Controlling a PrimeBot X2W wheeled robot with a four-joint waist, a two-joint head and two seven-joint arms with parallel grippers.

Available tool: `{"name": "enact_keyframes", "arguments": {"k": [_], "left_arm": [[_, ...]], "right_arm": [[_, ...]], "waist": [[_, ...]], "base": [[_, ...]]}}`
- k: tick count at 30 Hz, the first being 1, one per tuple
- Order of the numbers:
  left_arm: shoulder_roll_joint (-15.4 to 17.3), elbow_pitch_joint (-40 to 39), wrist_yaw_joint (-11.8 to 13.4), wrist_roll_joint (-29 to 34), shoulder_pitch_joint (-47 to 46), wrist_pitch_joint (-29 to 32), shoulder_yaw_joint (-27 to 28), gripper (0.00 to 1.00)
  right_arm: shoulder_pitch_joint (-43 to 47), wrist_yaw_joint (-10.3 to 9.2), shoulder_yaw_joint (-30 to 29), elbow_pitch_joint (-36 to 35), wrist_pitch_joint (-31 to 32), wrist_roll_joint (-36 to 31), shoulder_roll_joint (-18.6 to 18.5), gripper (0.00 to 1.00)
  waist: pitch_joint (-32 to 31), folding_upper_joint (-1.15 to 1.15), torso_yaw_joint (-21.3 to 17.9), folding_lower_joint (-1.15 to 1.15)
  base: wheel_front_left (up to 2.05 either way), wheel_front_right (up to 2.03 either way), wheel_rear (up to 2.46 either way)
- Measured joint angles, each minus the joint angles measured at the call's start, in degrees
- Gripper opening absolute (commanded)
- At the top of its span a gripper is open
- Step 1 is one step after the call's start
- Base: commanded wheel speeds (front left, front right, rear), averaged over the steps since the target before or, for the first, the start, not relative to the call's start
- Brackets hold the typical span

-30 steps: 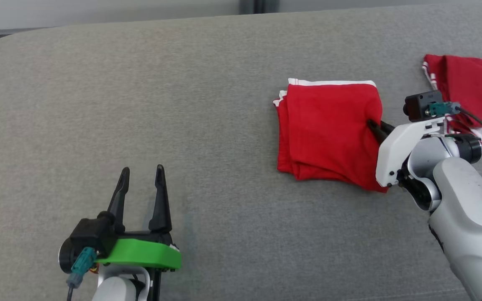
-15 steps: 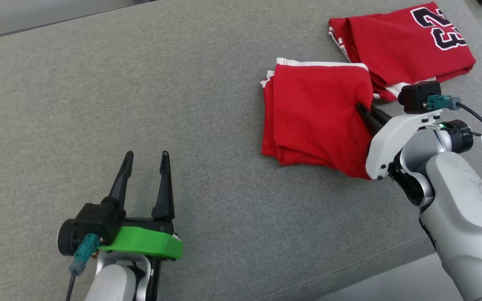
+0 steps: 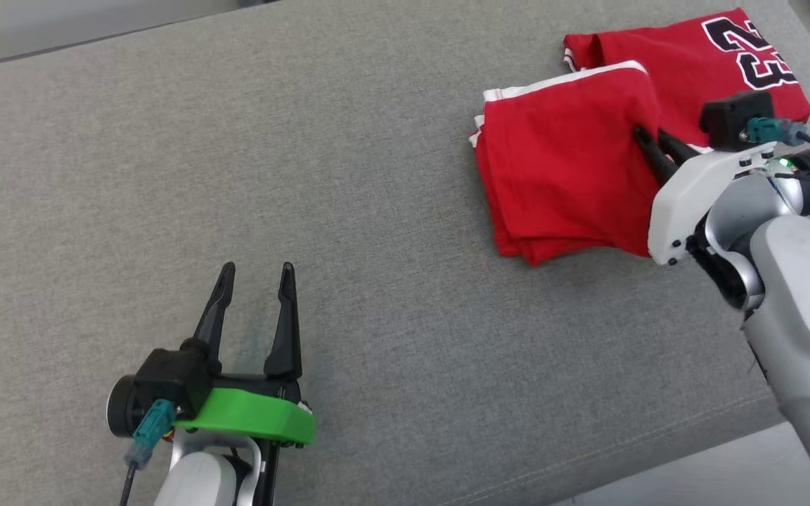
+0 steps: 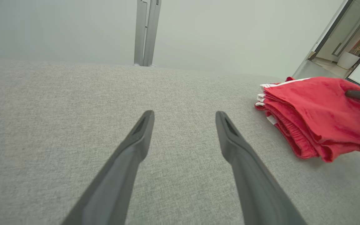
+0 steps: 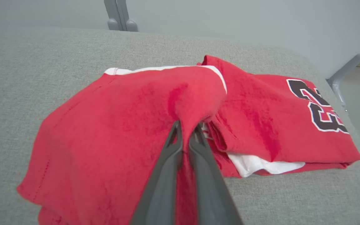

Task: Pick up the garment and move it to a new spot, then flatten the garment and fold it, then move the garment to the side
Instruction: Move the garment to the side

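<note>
Evidently folding was done: the folded red garment (image 3: 560,169) lay against the numbered jersey (image 3: 693,63), one edge pinched in the right claw (image 3: 650,133). Only setting down and release seemed left. The left claw (image 3: 256,270), well apart from the jersey, gaped empty.

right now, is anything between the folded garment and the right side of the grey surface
Yes: a numbered jersey lies on that side, touching the folded garment, whose corner the right gripper holds with jaws shut.
</note>
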Motion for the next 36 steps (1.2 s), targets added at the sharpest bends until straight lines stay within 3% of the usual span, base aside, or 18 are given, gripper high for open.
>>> {"name": "enact_keyframes", "arguments": {"k": [7,14,30,36], "left_arm": [[-0.21,0.01,0.42,-0.70,1.01,-0.47,-0.42,1.00],[-0.11,-0.94,0.56,-0.67,1.01,-0.47,-0.82,1.00],[1.07,-3.11,0.82,-0.10,-0.02,0.49,-1.83,1.00],[1.58,-3.56,1.07,0.32,-0.56,0.81,-2.18,1.00]], "right_arm": [[-2.61,0.00,0.80,-2.29,4.90,-2.14,-6.55,0.00],[-5.84,0.01,-0.48,1.03,7.98,-2.10,-12.30,0.00],[-12.56,0.02,-0.81,11.31,3.66,-2.43,-20.87,0.00],[-12.49,0.02,-2.29,17.52,1.48,-3.76,-21.62,0.00]], "waist": [[-2.10,0.00,3.05,0.00],[-1.87,0.00,5.96,0.00],[3.34,0.00,10.07,0.00],[5.04,0.00,10.87,0.00]], "base": [[0.00,0.00,0.00],[0.00,0.00,0.00],[0.00,0.00,0.00],[0.00,0.00,0.00]]}}
